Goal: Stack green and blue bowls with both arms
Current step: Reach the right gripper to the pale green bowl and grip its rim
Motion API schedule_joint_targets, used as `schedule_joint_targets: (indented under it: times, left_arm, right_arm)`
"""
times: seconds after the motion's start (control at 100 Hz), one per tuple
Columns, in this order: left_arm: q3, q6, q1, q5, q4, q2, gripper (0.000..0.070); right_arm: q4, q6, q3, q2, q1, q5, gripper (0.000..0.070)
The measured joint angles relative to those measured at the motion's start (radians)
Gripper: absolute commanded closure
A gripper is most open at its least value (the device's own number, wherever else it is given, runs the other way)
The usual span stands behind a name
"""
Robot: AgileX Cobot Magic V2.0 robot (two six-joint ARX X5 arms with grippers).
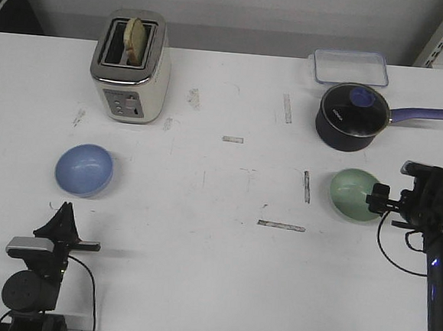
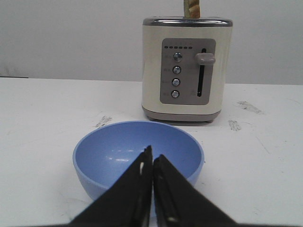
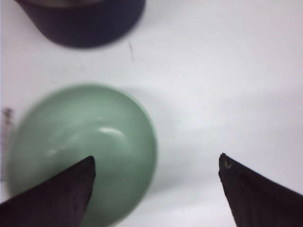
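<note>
- In the front view we see the blue bowl (image 1: 84, 169) at the left of the frame, below the toaster (image 1: 130, 66), standing upright and empty on the white bench (image 1: 199, 248).
- The green bowl (image 1: 355, 194) sits at the right of the frame, below the dark blue saucepan (image 1: 353, 117) with its glass lid; the two are near each other but apart.
- The two bowls lie well apart, with bare, scuffed bench between them.
- The left claw (image 1: 65, 216) is at the lower left of the front view, just below the blue bowl and not touching it.
- In the left wrist view we see the left claw (image 2: 152, 160) with its two fingers pressed together and nothing between them; the blue bowl (image 2: 118, 151) lies just beyond the tips, with the toaster (image 2: 187, 71) behind it.
- A slice of bread (image 1: 137, 39) stands in one toaster slot.
- The right claw (image 1: 375, 199) is at the right edge of the front view, at the right rim of the green bowl; we cannot tell from this view whether it touches.
- In the right wrist view the right claw (image 3: 156, 165) has its fingers spread wide and holds nothing; one finger (image 3: 61, 191) overlaps the green bowl (image 3: 85, 137), the other is over bare bench.
- A clear lidded container (image 1: 350, 67) lies at the upper right, behind the saucepan.
</note>
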Motion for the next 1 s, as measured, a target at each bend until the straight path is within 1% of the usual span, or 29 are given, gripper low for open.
schedule_joint_targets:
  times: [0.14,0.29,0.33,0.35,0.48,0.51,0.69,0.81,0.88,1.0]
  left_arm:
    - [0.000,0.000,0.000,0.000,0.000,0.000,0.0698]
    - [0.000,0.000,0.000,0.000,0.000,0.000,0.0698]
    - [0.000,0.000,0.000,0.000,0.000,0.000,0.0698]
    - [0.000,0.000,0.000,0.000,0.000,0.000,0.0698]
    - [0.000,0.000,0.000,0.000,0.000,0.000,0.0698]
    - [0.000,0.000,0.000,0.000,0.000,0.000,0.0698]
    - [0.000,0.000,0.000,0.000,0.000,0.000,0.0698]
    - [0.000,0.000,0.000,0.000,0.000,0.000,0.0698]
    - [0.000,0.000,0.000,0.000,0.000,0.000,0.0698]
    - [0.000,0.000,0.000,0.000,0.000,0.000,0.0698]
  right_arm:
    - [0.006,-0.027,0.000,0.090,-0.008,0.000,0.0139]
    - [0.056,-0.037,0.000,0.158,-0.008,-0.001,0.0201]
    - [0.070,-0.037,0.000,0.177,-0.008,-0.001,0.0263]
    - [0.074,-0.037,0.000,0.187,-0.008,-0.002,0.0305]
    - [0.076,-0.038,0.000,0.225,-0.008,-0.026,0.0651]
    - [0.076,-0.039,0.000,0.226,-0.008,-0.027,0.0700]
    - [0.106,-0.042,0.000,0.222,-0.008,-0.032,0.0700]
    - [0.092,-0.042,0.009,0.195,-0.007,-0.036,0.0700]
    - [0.071,-0.041,0.040,0.172,0.000,-0.068,0.0700]
    - [0.046,-0.016,0.119,0.097,0.042,-0.157,0.0700]
